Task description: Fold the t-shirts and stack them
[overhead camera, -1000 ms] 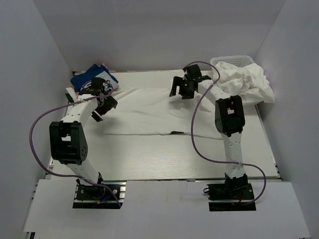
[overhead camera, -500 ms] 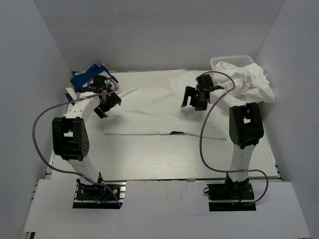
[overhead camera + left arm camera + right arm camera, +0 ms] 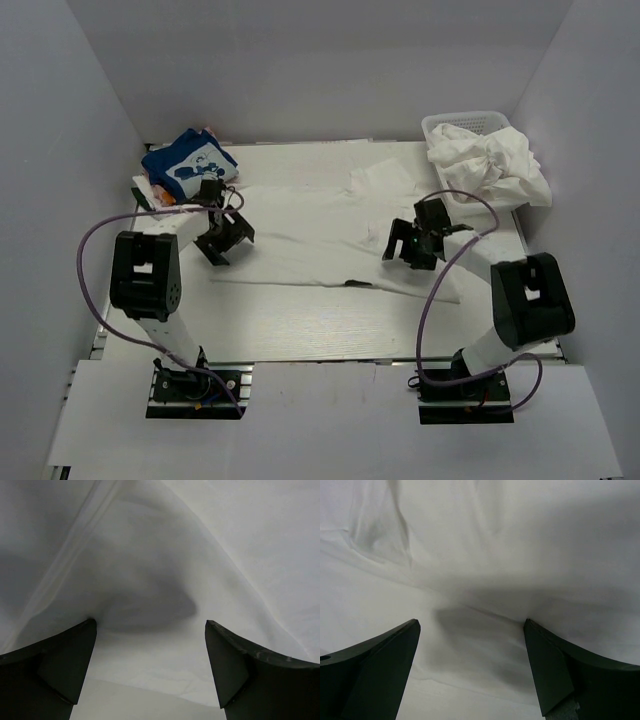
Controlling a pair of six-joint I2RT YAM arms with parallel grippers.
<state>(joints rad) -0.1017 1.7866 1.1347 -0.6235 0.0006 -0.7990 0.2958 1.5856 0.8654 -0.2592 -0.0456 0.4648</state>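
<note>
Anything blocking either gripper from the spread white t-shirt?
Nothing visible. The left gripper and right gripper hang open right over the spread white t-shirt; both wrist views show only cloth between the fingers.

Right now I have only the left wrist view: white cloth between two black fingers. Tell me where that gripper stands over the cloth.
Observer: The left gripper hovers open over the left end of a flat white cotton t-shirt spread across the middle.
Operator: Give me the other arm.
Observer: The right gripper is open as well, above the same shirt's right end.
Operator: Report anything already folded.
Observer: A folded blue t-shirt with a white graphic lies at the far left corner of the table.
</note>
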